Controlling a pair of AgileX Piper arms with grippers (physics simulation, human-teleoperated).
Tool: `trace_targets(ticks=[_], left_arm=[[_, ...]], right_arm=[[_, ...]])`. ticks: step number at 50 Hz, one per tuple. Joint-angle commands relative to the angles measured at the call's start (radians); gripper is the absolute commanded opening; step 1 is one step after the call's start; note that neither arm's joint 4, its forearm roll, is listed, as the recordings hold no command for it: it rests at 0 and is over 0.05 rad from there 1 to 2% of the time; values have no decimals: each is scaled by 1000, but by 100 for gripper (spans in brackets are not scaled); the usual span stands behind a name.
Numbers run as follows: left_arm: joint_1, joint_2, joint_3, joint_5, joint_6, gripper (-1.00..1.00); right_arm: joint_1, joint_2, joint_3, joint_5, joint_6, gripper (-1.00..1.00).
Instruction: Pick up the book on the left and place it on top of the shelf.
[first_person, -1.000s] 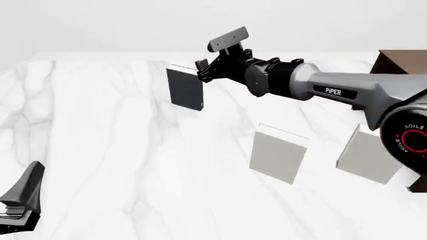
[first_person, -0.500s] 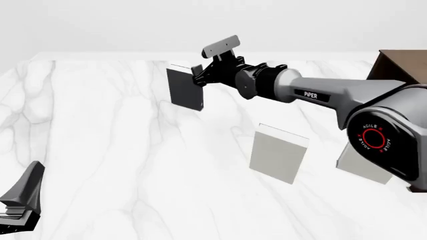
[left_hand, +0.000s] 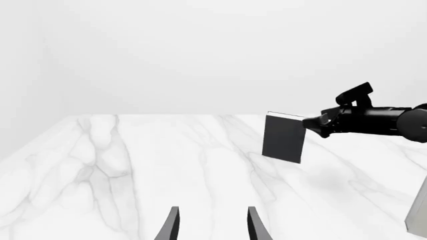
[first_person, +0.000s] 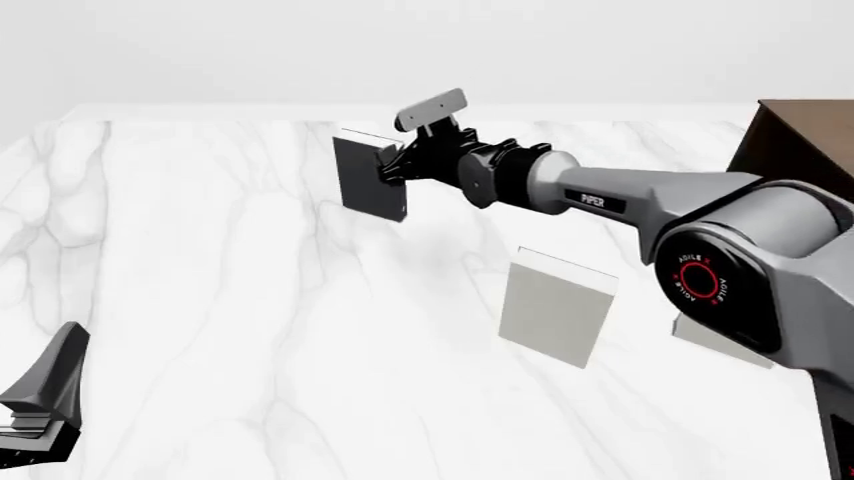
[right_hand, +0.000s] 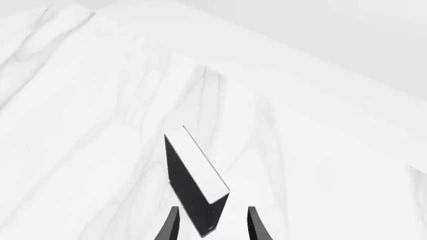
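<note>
A: Where's the black book (first_person: 370, 178) at?

B: Standing upright on the marble table (first_person: 200, 300), around 11 o'clock in the front view. The right gripper (right_hand: 210, 222) is spread open, one finger on each side of its near corner, not squeezing.

A: And the left gripper (left_hand: 210, 225)?

B: Open, holding nothing, low at 8 o'clock. Brown shelf (first_person: 801, 150) sits at 2 o'clock.

Right arm (first_person: 627, 205): grey housing with white "PIPER" lettering, a red-ringed joint, black wrist, grey camera bracket, dark end effector (first_person: 390, 165).
</note>
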Motion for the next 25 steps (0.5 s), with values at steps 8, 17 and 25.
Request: trace_targets(ticks=[8,17,25], left_arm=[[0,0,0,0,0,100],[0,0,0,0,0,100],[0,0,0,0,0,100]], right_arm=[[8,54,-29,3,15,100],[6,78,-45,6,21,100],[0,107,-78,21,18,100]])
